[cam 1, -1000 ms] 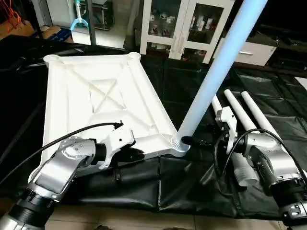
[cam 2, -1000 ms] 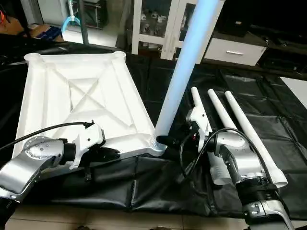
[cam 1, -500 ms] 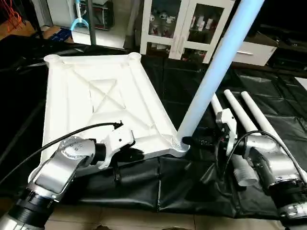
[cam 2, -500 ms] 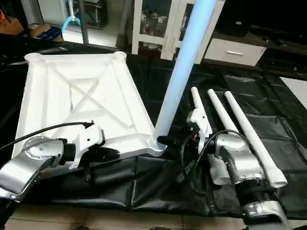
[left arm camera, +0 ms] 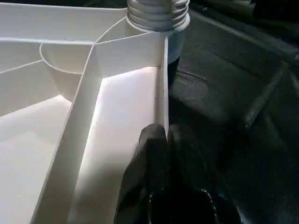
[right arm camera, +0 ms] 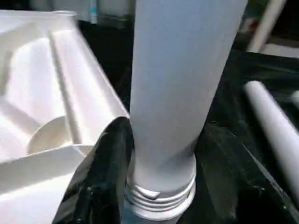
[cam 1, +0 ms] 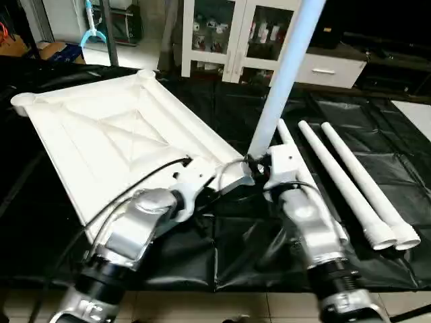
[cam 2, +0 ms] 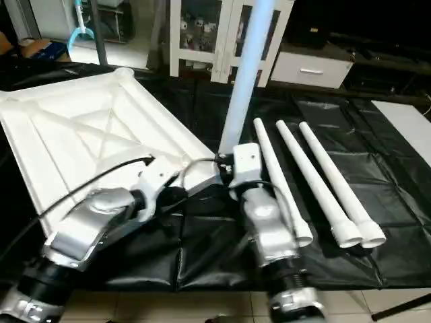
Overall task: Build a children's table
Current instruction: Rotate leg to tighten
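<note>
The white tabletop (cam 1: 114, 145) lies ribbed side up on the black-covered counter (cam 1: 236, 114), bearing no readable writing, with one leg (cam 1: 283, 74) standing in its near corner socket and three spare legs (cam 1: 350, 182) lying beside it. The left claw (left arm camera: 167, 140) is pressed together on the tabletop's thin edge wall. The right claw (right arm camera: 161, 154) pinches the standing leg just above its threaded end.

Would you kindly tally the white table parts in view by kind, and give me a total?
Tabletop: 1
Leg standing in the tabletop's corner socket: 1
Legs lying loose on the black cover: 3
Total: 5 parts
</note>
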Controlling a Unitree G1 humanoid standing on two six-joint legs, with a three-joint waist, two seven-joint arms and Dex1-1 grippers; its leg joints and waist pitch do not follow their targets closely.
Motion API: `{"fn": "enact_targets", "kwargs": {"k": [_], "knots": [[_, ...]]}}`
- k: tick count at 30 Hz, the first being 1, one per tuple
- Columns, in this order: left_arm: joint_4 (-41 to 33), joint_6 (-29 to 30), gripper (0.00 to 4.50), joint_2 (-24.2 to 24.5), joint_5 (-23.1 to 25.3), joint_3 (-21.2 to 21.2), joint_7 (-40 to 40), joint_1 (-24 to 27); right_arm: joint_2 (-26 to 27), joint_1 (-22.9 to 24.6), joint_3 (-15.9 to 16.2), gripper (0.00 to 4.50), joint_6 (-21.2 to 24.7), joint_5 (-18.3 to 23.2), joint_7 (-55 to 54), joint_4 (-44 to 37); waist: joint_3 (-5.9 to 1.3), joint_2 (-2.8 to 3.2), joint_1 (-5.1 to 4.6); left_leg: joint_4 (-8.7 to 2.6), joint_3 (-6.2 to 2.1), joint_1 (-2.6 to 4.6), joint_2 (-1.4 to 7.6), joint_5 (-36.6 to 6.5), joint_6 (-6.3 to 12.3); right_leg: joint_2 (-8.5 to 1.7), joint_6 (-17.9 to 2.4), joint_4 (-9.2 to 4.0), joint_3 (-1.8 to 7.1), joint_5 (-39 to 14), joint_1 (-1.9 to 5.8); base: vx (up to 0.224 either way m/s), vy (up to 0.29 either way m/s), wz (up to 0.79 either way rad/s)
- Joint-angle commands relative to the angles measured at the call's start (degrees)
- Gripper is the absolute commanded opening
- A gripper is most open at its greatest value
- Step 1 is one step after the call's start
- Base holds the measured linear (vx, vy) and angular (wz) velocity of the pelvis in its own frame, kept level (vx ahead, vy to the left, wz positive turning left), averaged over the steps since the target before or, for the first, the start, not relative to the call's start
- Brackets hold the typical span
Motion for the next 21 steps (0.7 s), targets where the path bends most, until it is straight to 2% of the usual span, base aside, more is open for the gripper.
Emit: {"fn": "enact_targets", "kwargs": {"k": [1,5,9,10,12,13,14,16,18,19,20,21], "knots": [[-1.53,0.11,0.00,0.10,-0.06,0.17,0.14,-2.44,-0.02,0.56,0.57,1.89,-1.26,-4.42,-3.33,3.08,-3.38,1.37,-0.03,-4.51,-0.76,1.28,0.70,-25.42,-3.66,-2.06,-4.49,-5.50,1.44,-25.65,1.01,0.000,0.000,0.00],[-2.71,1.15,0.00,0.98,-0.56,0.05,-1.19,-1.86,0.60,0.27,-0.15,1.89,-3.37,-1.92,-0.57,2.44,-3.55,1.42,0.02,-4.56,-0.54,0.97,0.74,-22.88,-2.86,-1.95,-5.97,-4.75,1.66,-19.72,1.49,0.000,0.000,0.00],[-3.47,0.53,0.00,2.80,-0.90,0.26,-2.76,-0.88,0.37,1.64,0.86,1.89,-5.68,1.95,7.15,-2.25,-3.66,1.43,0.17,-4.58,-0.34,0.82,0.93,-19.34,-1.79,-1.91,-7.62,-4.02,1.80,-13.39,2.08,0.000,0.000,0.00],[-3.61,-0.03,0.00,3.52,-1.02,0.15,-3.43,-0.58,-0.45,1.98,0.89,2.45,-6.11,1.68,7.18,-3.56,-3.74,1.42,0.29,-4.48,-0.26,0.87,0.92,-18.43,-1.68,-1.91,-7.89,-3.91,1.84,-12.19,2.17,0.000,0.000,0.00],[-3.62,-2.60,0.00,5.36,-1.25,-0.28,-5.46,0.08,-2.53,2.24,0.54,2.59,-6.99,0.65,6.53,-5.26,-3.80,1.40,0.48,-4.40,-0.08,0.74,0.82,-15.52,-1.03,-1.89,-8.64,-3.63,1.85,-9.42,2.45,0.000,0.000,0.00],[-3.44,-3.35,0.00,6.79,-1.43,-0.30,-6.75,0.59,-3.82,2.22,-0.49,2.65,-6.53,1.39,7.49,-6.25,-3.81,1.10,0.39,-4.37,-0.01,0.68,0.82,-14.94,-0.92,-1.87,-8.65,-3.56,1.86,-9.06,2.52,0.000,0.000,0.00],[-2.81,-6.06,0.00,8.25,-1.64,-0.26,-8.57,1.11,-5.05,2.16,-1.46,2.80,-5.08,2.98,9.67,-7.26,-3.71,1.29,0.49,-4.40,-0.04,0.75,0.84,-14.65,-0.65,-1.85,-8.62,-3.45,1.88,-8.98,2.53,0.000,0.000,0.00],[-2.47,-7.34,0.00,9.43,-1.99,-0.13,-10.12,1.51,-6.11,2.10,-2.06,3.02,-3.55,4.54,12.01,-8.06,-3.65,1.37,0.47,-4.44,-0.04,0.88,0.90,-15.40,-0.48,-1.82,-8.55,-3.56,1.87,-9.85,2.44,0.000,0.000,0.00],[-2.08,-12.28,0.00,11.72,-3.90,0.58,-14.92,2.60,-8.96,2.37,-2.79,3.06,5.23,12.49,23.52,-10.64,-3.55,1.41,0.50,-4.56,-0.15,1.02,0.85,-17.40,-0.26,-1.73,-8.54,-3.78,1.87,-11.94,2.53,0.000,0.000,0.00],[-2.34,-13.85,0.00,12.93,-4.81,0.66,-17.39,3.24,-11.90,2.94,-1.48,3.06,6.98,13.57,29.75,-11.59,-3.45,1.68,0.62,-4.64,-0.22,1.14,1.11,-18.30,-0.12,-1.80,-8.57,-3.79,1.92,-12.45,2.42,0.000,0.000,0.00],[-2.36,-13.99,0.00,13.04,-4.89,0.67,-17.61,3.30,-12.16,2.99,-1.36,3.32,7.14,13.66,30.31,-11.68,-3.41,1.65,0.71,-4.63,-0.21,1.22,1.13,-18.73,0.05,-1.72,-8.74,-3.97,1.86,-12.71,2.36,0.000,0.000,0.00],[-2.66,-15.62,0.00,15.10,-6.05,0.63,-21.30,4.40,-17.50,4.03,0.85,3.39,7.77,14.14,39.96,-12.55,-3.30,1.63,1.21,-4.60,-0.04,1.40,1.28,-18.73,0.05,-1.83,-9.49,-4.03,1.91,-12.93,2.17,0.000,0.000,0.00]]}}
